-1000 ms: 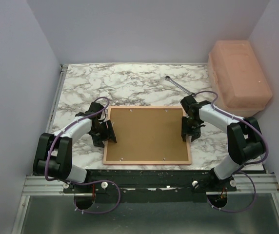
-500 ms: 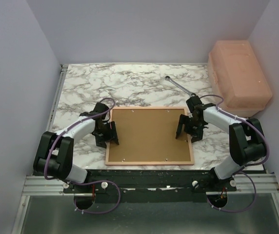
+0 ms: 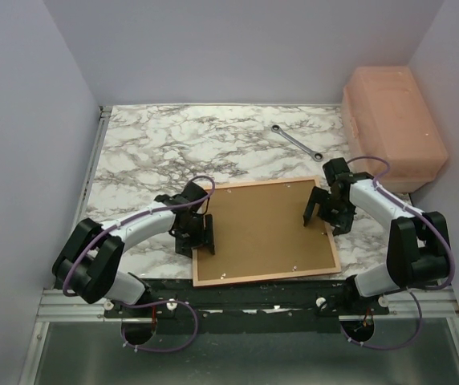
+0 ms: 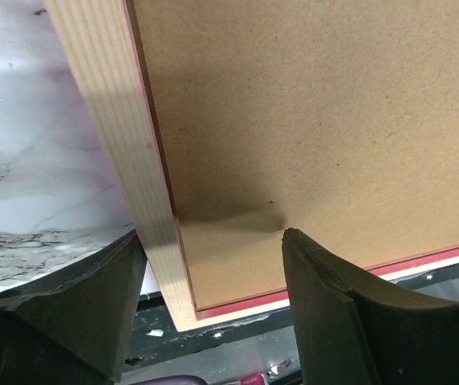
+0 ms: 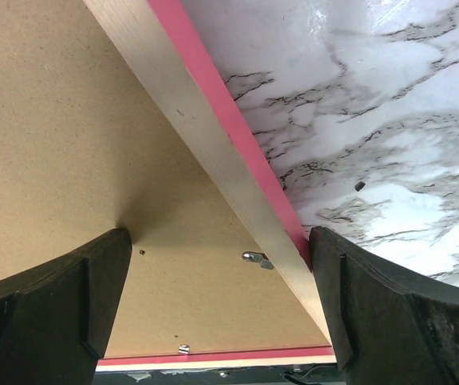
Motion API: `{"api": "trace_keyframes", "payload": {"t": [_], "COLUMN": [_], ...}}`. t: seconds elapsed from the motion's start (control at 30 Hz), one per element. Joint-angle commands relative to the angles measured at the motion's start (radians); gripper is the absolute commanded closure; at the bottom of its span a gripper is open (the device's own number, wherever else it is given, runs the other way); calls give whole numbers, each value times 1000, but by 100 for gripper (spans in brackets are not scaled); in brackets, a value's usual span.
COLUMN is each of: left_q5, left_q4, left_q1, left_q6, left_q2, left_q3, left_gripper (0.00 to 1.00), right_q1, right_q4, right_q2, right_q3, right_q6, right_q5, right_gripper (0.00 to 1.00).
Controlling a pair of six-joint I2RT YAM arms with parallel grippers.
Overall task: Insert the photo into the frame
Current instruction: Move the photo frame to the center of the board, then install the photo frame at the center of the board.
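Only the frame [image 3: 266, 278], face down on the near worktop [image 3: 173, 144], and its brown backing panel [image 3: 266, 228] show; the photo is hidden. Jaws of the left end effector [image 3: 199, 245] stand apart astride the left rail. The right end effector [image 3: 326, 220] gapes wide astride the right rail, gripping nothing.

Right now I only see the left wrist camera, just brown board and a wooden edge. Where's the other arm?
Observer: The right end effector is open and sits astride the frame's right edge, one finger on each side.
Kid: Is anything else out there?
Observer: A wrench lies behind the frame, apart from it.
Kid: Is the frame straight?
Observer: No. From above it lies turned, with its right end farther back than its left.
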Motion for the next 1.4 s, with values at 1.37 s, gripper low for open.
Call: {"api": "trace_keyframes", "payload": {"t": [1.37], "left_q5": [-227], "left_q4": [-43], "left_q1": [212], "left_q6": [133], "left_q2": [370], "left_q3": [428], "left_gripper": [47], "right_q1": [-34], "right_q4": [60], "right_q2": [111], "right_q3": [57], "right_q6": [20], "right_q5": [-103], "right_gripper": [0]}}
